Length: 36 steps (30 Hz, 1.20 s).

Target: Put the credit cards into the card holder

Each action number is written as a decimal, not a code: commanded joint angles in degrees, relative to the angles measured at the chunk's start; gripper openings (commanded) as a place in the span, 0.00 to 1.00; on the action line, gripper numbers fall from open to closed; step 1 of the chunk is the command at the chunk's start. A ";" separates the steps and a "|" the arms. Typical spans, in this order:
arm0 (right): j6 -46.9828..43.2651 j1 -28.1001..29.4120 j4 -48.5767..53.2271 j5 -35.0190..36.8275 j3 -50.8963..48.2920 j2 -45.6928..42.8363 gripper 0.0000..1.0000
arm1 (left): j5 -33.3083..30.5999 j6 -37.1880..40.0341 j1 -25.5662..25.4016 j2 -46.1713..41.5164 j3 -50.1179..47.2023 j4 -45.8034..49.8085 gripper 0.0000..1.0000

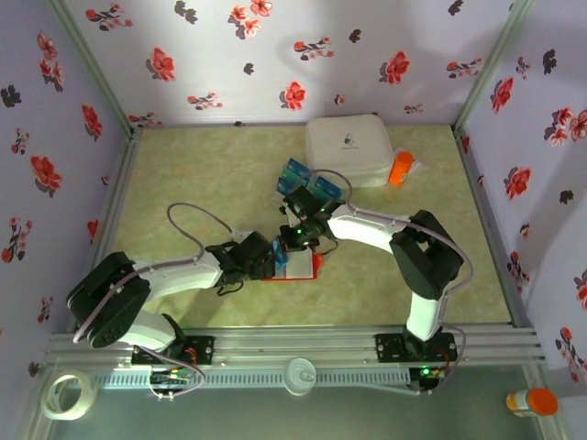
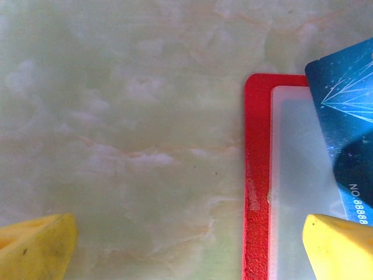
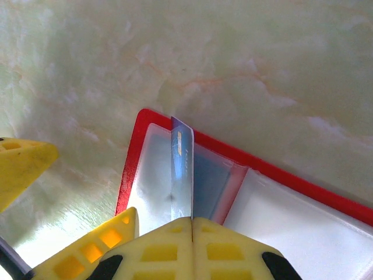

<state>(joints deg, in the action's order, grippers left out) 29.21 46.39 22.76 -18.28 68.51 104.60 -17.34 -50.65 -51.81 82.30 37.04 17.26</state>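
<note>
1. Plainly, the right gripper [image 3: 192, 226] was clamped fully shut on a blue credit card [image 3: 182, 166], pinching its near end so that the card stood on edge.
2. That card's far end reached over the red rim of the left half of the card holder [image 3: 129, 175]. Blue showed through the plastic beside it, but the end was not inside the pocket.
3. The card holder lay open and flat on the green marbled table [image 1: 183, 183], red rim outward and pale pockets up, directly under both grippers near the table's middle.
4. The left gripper [image 2: 186, 248] had its jaws spread wide and held nothing. One yellow fingertip [image 2: 335, 248] hung over the holder's pale pocket, and the other was over bare table left of the red edge. Whether either touched could not be told.
5. Other credit cards [image 1: 293, 174], blue, lay just beyond the grippers, near a white case [image 1: 353, 147] with an orange bottle [image 1: 401, 168] beside it.
</note>
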 commanded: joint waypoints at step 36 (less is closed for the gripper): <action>24.45 -2.38 -47.91 6.16 -37.38 -20.79 0.00 | -2.15 -4.32 -0.89 -1.57 -4.87 0.80 1.00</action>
<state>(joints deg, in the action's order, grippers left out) 51.70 43.40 -19.75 -13.45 31.97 82.50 -19.09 -52.84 -52.40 80.82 34.33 14.04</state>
